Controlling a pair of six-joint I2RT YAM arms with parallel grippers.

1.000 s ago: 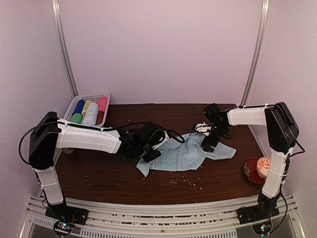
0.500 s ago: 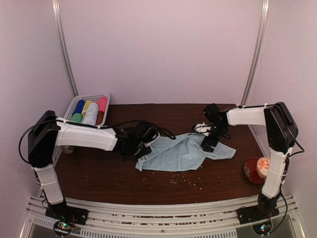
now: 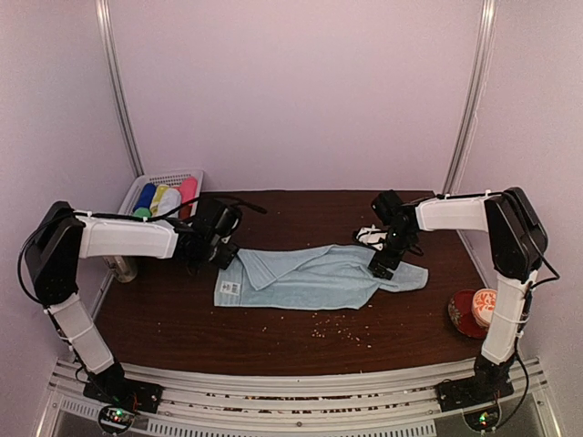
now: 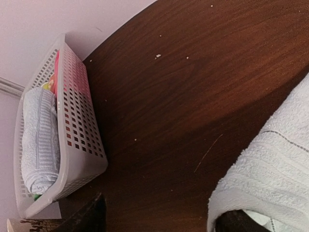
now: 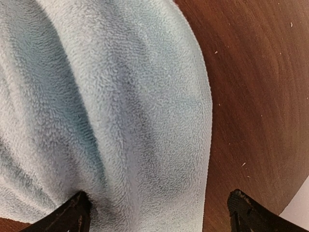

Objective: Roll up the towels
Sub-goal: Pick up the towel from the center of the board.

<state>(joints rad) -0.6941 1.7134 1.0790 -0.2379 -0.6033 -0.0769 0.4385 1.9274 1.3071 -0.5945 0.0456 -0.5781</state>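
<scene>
One towel point(image 3: 310, 278) is out on the table point(image 3: 182, 319), lying mid-table and stretched left to right, mostly flat with some folds and bunching toward the right end. There's a small white label point(image 3: 232, 289) near its front-left corner. The left gripper point(image 3: 221, 253) sits at the towel's far-left corner. In the wrist view its fingers point(image 4: 91, 217) are spread wide with bare wood between them. The towel's hemmed edge point(image 4: 270, 174) curls over one finger only, so nothing is clamped. The right gripper point(image 3: 384, 264) is down on the towel's right part, just in from the end. Its jaws are also wide open, with one finger point(image 5: 72, 215) on the towel point(image 5: 120, 96) and the other point(image 5: 246, 212) over bare table past the towel's edge. It's straddling the edge, not pinching it. Can't tell whether it's pressing down on the cloth or just touching it. The white mesh basket point(image 3: 173, 175) is at the far-left corner of the table, well apart from the towel and partly hidden behind the left arm. It holds a pale roll point(image 4: 38, 140) alongside blue, yellow and pink rolls. Crumbs point(image 3: 342, 332) are scattered on the wood in front of the towel. A red dish point(image 3: 466, 314) sits at the right edge, beside the right arm's upright link.
</scene>
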